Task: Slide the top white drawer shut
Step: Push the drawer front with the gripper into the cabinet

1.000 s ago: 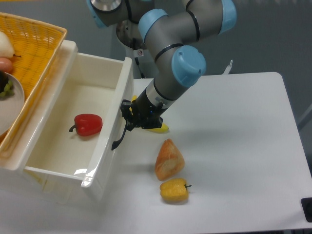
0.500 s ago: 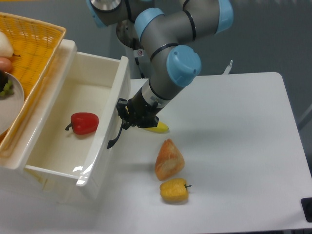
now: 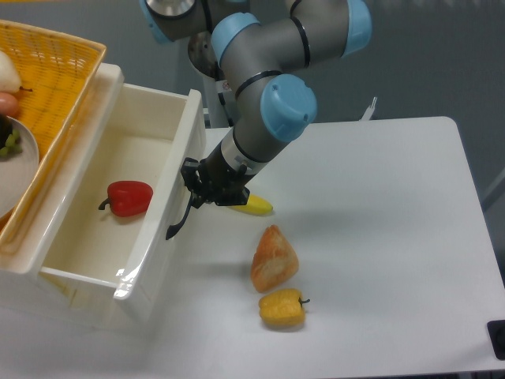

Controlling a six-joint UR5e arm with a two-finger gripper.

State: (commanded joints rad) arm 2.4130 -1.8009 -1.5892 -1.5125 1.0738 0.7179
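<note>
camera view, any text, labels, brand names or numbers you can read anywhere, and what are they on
None: no word, label, brand, number or sign can be read in this view.
The top white drawer: plain glossy white, no marking.
The gripper and the arm: grey and blue, no legible lettering.
The yellow wicker basket, red pepper and table: no print.

End effector (image 3: pixel 195 188) low, arm bent

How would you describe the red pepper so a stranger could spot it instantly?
Start at the white cabinet on the left, and look into its open top white drawer. The red pepper lies alone inside; the yellow pepper sits out on the table.
</note>
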